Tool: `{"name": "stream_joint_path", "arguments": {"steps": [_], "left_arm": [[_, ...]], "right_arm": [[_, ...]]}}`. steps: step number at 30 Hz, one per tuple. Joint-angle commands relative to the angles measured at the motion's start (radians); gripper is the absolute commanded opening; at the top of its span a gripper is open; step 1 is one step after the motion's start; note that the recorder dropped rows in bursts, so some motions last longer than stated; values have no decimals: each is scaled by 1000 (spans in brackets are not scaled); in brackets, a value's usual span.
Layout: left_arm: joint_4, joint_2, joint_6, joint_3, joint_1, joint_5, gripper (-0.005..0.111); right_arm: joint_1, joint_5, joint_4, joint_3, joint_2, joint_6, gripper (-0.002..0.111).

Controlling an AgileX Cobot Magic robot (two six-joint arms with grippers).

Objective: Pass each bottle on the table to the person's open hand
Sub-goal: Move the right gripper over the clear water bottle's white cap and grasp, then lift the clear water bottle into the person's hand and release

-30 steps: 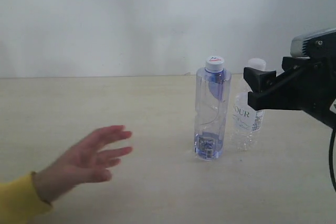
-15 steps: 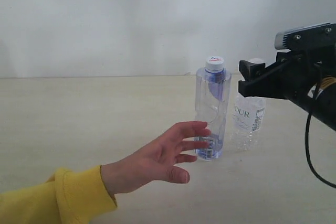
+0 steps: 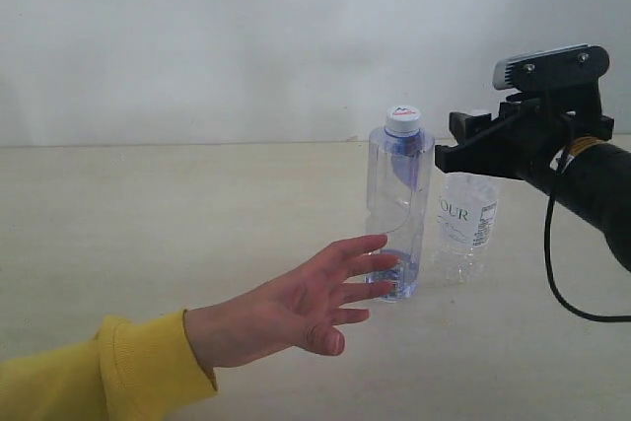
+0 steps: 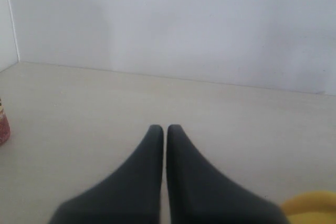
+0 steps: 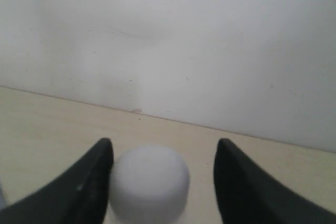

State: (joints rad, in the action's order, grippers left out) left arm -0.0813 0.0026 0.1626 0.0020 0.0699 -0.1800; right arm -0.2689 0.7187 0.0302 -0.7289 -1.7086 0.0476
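The tall blue-tinted bottle stands upright on the table, and the smaller labelled bottle is just to its right. My right gripper is at the small bottle's top. Its fingers stand open on either side of the white cap in the right wrist view, and one finger is close against the cap. The person's open hand reaches in front of the tall bottle's base. My left gripper is shut and empty over the table. A red bottle base shows at the edge of the left wrist view.
A yellow sleeve crosses the front left of the table, and a bit of it shows in the left wrist view. A pale wall runs behind the table. A black cable hangs from the right arm.
The person's hand has come in from the left and now lies in front of the tall bottle. My right gripper has shifted left over the small bottle's cap.
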Motion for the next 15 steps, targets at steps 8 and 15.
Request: {"name": "stream_joint_path", "arguments": {"steps": [8, 15], "left_arm": [[-4, -3, -1, -2, 3, 1, 4], [-4, -3, -1, -2, 3, 1, 4]], "right_arm": [[10, -120, 51, -4, 24, 28, 0], [10, -303, 199, 13, 292, 178, 0]]}}
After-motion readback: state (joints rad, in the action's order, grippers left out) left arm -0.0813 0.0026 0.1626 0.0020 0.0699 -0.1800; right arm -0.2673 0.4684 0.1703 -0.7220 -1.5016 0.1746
